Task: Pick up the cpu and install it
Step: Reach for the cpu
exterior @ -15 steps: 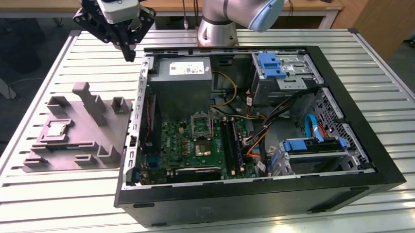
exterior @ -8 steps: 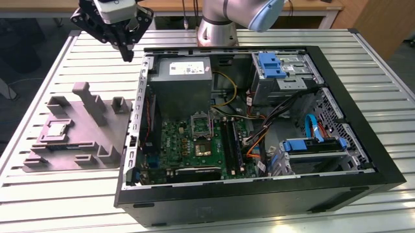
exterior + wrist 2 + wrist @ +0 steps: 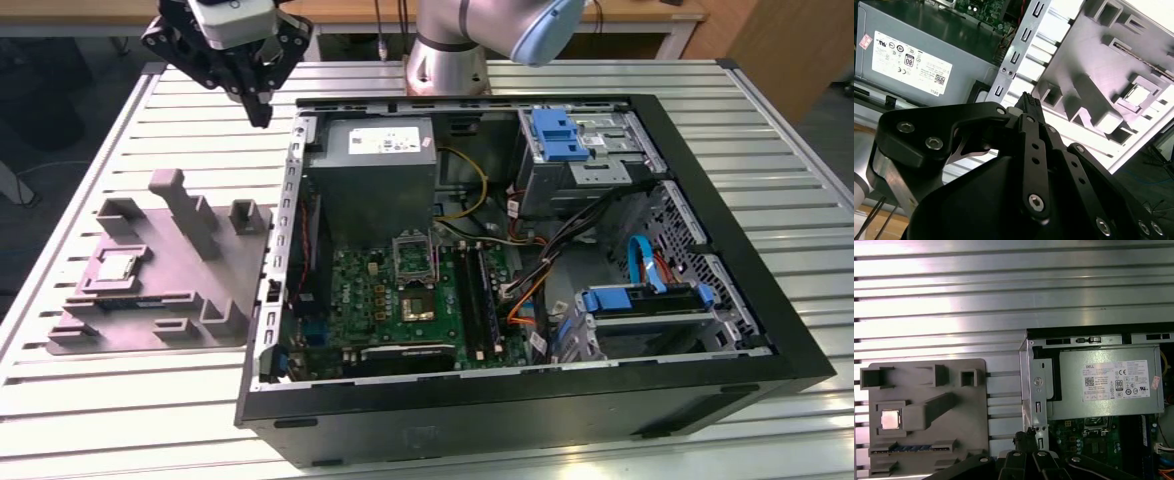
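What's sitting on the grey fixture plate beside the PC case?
The cpu sits in a square pocket of the grey fixture plate. A blue strip lies in a slot near it. The pocket floor beneath the cpu is covered, so nothing can be told there.

The exterior view's upper edge cut off the black metal gripper (image 3: 262, 110) and the silver-and-blue robot arm (image 3: 461, 45).

Bright light, washed-out glare on the slatted table (image 3: 1004, 280), shadowed computer case (image 3: 534, 415) interior.
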`<state>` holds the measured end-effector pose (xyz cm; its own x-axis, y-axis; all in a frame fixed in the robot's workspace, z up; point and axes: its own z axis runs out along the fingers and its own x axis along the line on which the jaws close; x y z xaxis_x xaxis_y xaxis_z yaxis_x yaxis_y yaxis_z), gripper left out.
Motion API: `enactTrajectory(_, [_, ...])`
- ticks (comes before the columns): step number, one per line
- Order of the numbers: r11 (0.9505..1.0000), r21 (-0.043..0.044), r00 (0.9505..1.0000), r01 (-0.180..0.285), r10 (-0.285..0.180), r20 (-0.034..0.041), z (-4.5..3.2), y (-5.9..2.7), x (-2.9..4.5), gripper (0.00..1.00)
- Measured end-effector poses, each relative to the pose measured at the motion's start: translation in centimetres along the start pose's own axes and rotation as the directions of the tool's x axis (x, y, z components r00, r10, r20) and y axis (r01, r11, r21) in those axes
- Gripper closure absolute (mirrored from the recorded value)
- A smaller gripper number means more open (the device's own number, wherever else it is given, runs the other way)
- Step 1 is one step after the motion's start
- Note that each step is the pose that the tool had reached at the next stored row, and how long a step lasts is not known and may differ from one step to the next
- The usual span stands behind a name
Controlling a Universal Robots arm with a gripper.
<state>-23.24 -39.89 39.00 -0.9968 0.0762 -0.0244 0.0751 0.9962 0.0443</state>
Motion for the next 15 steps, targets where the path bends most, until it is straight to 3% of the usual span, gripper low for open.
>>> enactTrajectory(15, [1.0,0.0,1.0,0.0,0.0,0.0,-0.01,-0.05,0.61,0.89])
